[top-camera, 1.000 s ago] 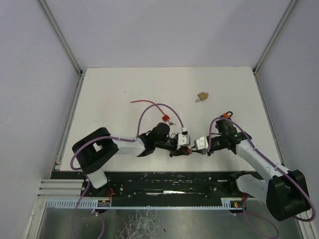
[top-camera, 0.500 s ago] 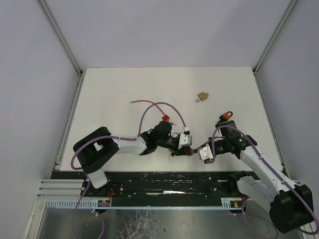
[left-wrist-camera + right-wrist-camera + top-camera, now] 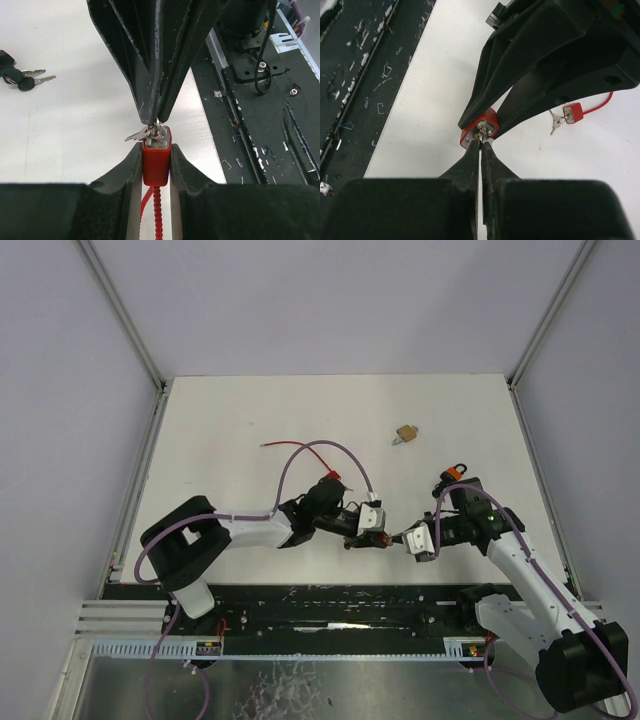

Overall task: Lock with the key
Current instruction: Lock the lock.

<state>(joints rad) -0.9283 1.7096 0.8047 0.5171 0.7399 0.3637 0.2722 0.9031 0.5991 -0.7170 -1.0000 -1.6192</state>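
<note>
Left pincer (image 3: 156, 154) clamped on red padlock (image 3: 156, 169), low over surface (image 3: 230, 420) near its 6 o'clock edge. Right pincer (image 3: 481, 144) pinched together on key (image 3: 140, 134) in the padlock.

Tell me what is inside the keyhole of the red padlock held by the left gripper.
A silver key with a ring sticks out of the red padlock, pinched by the shut right gripper. Its blade and the lock's inside are hidden.
</note>
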